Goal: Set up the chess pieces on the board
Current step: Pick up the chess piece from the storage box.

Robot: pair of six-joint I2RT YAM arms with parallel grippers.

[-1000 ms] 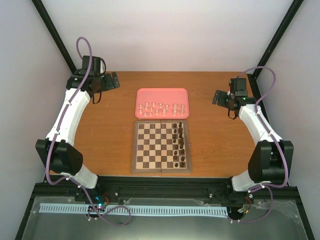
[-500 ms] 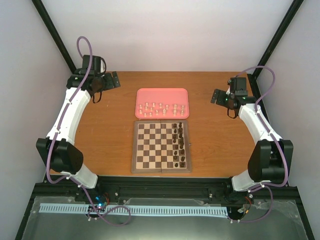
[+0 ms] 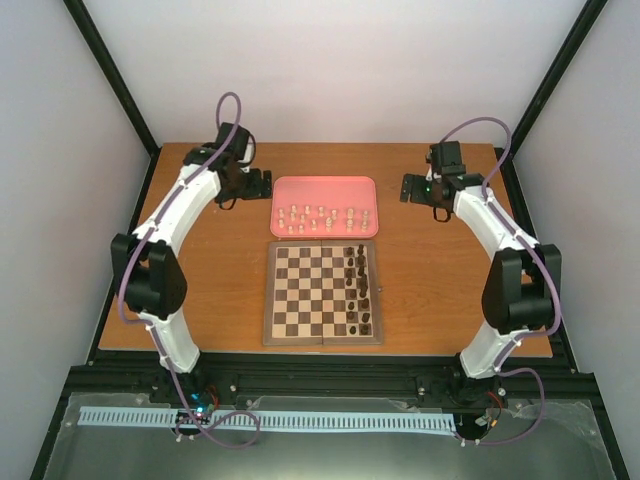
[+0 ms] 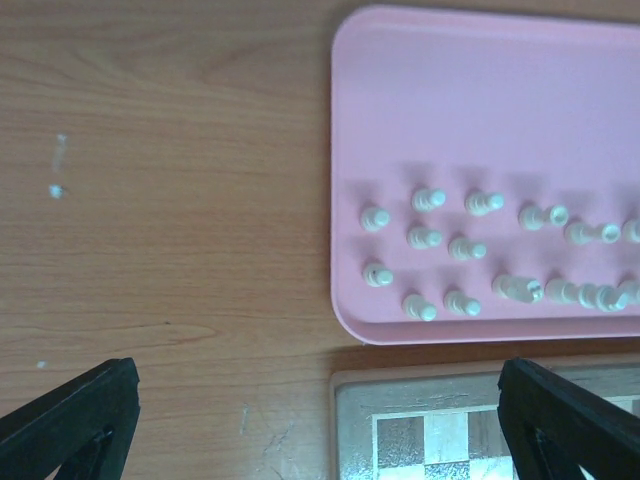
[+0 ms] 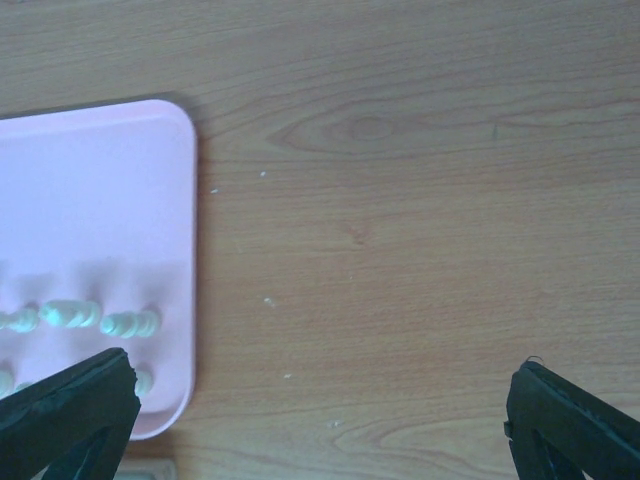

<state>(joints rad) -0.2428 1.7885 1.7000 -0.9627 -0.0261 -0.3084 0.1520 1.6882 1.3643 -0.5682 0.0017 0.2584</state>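
Left tool (image 4: 320,412): I see it spread and empty, near the pink tray's (image 3: 325,186) left edge, ready for picking.
Right tool (image 5: 320,400): spread, empty, right of the tray.
Chess pieces (image 3: 325,215): cream ones on the tray, dark ones on the board (image 3: 300,290).

Both end effectors (image 4: 315,395) (image 5: 318,385) agape, empty.

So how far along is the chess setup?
Done: dark pieces stand on the board, in its two right-hand columns. In hand: nothing; left hand and right hand hover open beside the pink tray. Left: all cream pieces sit in the tray, none on the board.
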